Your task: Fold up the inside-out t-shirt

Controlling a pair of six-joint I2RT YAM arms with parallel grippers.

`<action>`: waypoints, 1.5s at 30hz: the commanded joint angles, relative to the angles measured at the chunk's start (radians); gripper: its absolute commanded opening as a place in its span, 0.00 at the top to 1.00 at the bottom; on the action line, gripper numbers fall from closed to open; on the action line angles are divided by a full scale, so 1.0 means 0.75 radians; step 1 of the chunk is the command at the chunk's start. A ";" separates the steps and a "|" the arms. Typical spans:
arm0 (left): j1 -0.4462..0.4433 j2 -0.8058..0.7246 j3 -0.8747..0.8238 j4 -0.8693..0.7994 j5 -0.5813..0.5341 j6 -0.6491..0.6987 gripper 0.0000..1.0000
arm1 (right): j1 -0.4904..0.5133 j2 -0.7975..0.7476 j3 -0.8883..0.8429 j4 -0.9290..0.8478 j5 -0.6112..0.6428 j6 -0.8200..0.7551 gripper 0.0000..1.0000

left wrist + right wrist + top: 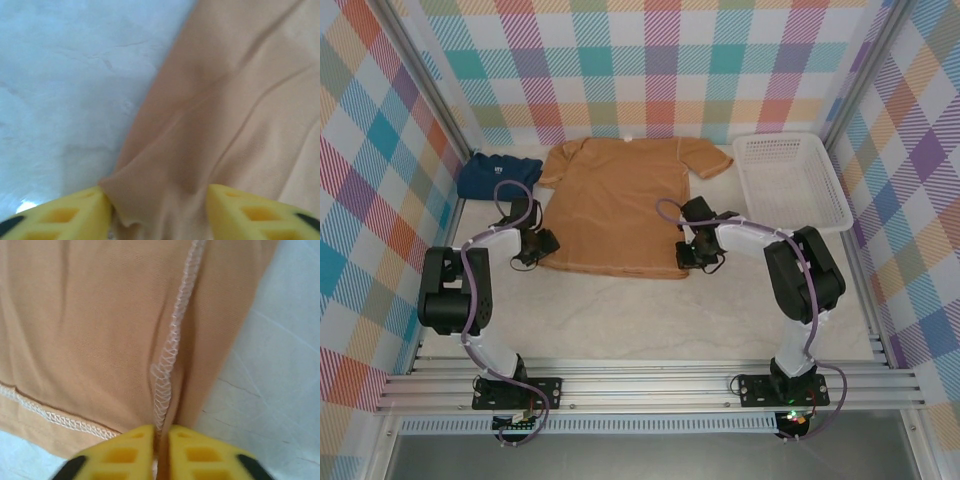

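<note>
Top view: the inside-out t-shirt [615, 205] lies flat, tan, collar at twelve. The left gripper [542, 245] is at its seven o'clock hem corner, the right gripper [688, 255] at five.
Left wrist: jaws stand half open around a bunched fold.
Right wrist: jaws pinch the white-stitched seam.

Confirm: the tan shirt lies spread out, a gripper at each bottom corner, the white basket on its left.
Not quite: the top view shows the basket on the right of the shirt. The shirt does lie spread out, with the left gripper and right gripper at its bottom corners.
</note>
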 commanded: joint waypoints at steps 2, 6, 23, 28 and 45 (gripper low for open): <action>0.003 -0.023 -0.088 -0.011 0.177 0.000 0.63 | -0.031 -0.119 -0.095 -0.077 0.034 0.013 0.96; -0.081 -0.218 -0.316 -0.007 0.247 -0.042 0.71 | -0.090 -0.268 -0.220 -0.147 0.037 0.039 1.00; -0.866 -0.726 -0.330 -0.023 -0.087 0.149 0.29 | -0.217 -0.393 -0.175 -0.154 0.047 -0.026 0.80; -1.092 -0.291 -0.075 -0.022 -0.121 0.500 0.30 | -0.256 -0.423 -0.167 -0.145 0.019 -0.050 0.69; -1.114 0.226 0.272 -0.303 -0.080 0.696 0.56 | -0.262 -0.484 -0.226 -0.108 -0.064 -0.052 0.65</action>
